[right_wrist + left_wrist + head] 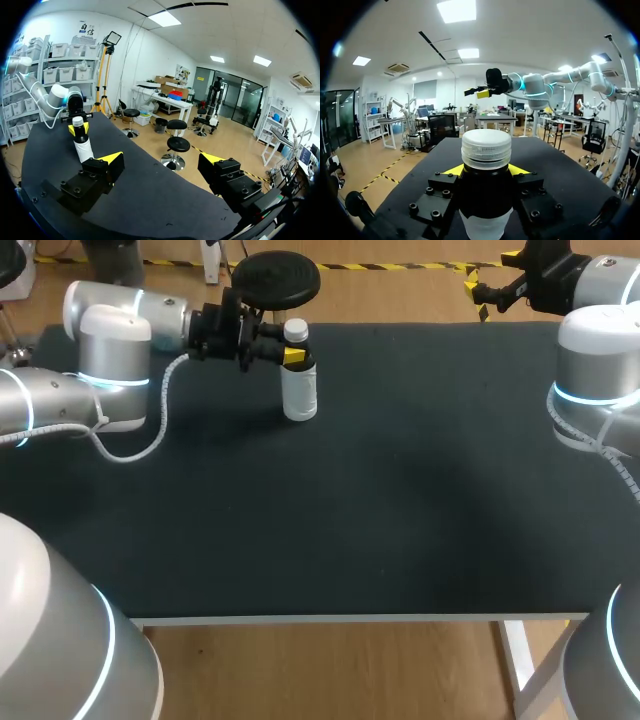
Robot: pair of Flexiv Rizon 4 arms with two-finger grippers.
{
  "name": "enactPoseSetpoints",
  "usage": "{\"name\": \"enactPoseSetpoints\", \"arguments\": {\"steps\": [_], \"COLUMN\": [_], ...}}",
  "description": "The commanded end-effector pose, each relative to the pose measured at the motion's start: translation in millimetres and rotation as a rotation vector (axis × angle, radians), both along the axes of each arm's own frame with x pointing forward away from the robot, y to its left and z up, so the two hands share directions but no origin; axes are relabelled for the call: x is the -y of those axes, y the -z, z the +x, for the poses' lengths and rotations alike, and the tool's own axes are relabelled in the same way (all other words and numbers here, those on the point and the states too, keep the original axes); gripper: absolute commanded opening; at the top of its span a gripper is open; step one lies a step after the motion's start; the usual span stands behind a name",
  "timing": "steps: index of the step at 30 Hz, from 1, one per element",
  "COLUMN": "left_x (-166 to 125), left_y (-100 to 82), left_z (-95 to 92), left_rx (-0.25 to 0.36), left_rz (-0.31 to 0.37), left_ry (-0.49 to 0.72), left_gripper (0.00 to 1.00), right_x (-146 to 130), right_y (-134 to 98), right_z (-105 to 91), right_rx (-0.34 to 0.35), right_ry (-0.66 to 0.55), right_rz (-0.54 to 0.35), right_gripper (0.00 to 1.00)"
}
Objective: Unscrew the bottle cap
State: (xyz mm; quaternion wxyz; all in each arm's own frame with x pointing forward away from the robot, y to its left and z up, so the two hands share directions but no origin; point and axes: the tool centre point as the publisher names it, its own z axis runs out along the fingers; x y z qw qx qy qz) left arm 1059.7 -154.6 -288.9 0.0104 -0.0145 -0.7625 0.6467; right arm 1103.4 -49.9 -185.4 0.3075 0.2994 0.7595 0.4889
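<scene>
Most likely a robotics lab: two grey-and-white jointed robot arms ringed with blue light, the left arm (110, 355) and the right arm (597, 355), flank a wide table (400, 500) topped in matt black sheet. Beyond run yellow-and-black hazard tape (400, 265) across a wood-look floor (400, 298) and, blurred, white shelving (46, 75) stacked with pale storage bins (61, 49).

left pincer (486, 171) tips on either side of bottle (486, 197)

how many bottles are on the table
1. The bottle stands upright near the far edge of the table, left of the middle, with its neck clasped by the left gripper. No other bottle shows in any view.
</scene>
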Motion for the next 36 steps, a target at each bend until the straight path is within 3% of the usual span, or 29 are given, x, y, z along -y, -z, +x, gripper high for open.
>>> {"name": "enactPoseSetpoints", "arguments": {"steps": [1, 18, 26, 32, 36], "left_x": [-0.4, -0.4, -0.4, -0.4, -0.4], "left_y": [0.8, 0.8, 0.8, 0.8, 0.8], "left_z": [2.1, 2.1, 2.1, 2.1, 2.1], "left_rx": [-0.001, -0.001, -0.001, -0.001, -0.001], "left_rz": [-0.001, -0.001, -0.001, -0.001, -0.001], "left_ry": [0.006, 0.006, 0.006, 0.006, 0.006], "left_gripper": [0.0, 0.0, 0.0, 0.0, 0.0], "right_x": [0.0, -0.5, -11.7, -29.9, -47.0], "right_y": [-0.2, 0.6, 6.3, 12.3, 17.5], "right_z": [0.8, 1.2, 8.2, 9.0, 9.6], "right_rx": [-0.002, 0.005, -0.049, -0.122, -0.148], "right_ry": [-0.001, -0.02, -0.348, -0.617, -0.707], "right_rz": [-0.001, -0.01, -0.042, -0.121, -0.182], "right_gripper": [1.0, 1.0, 1.0, 1.0, 1.0]}}
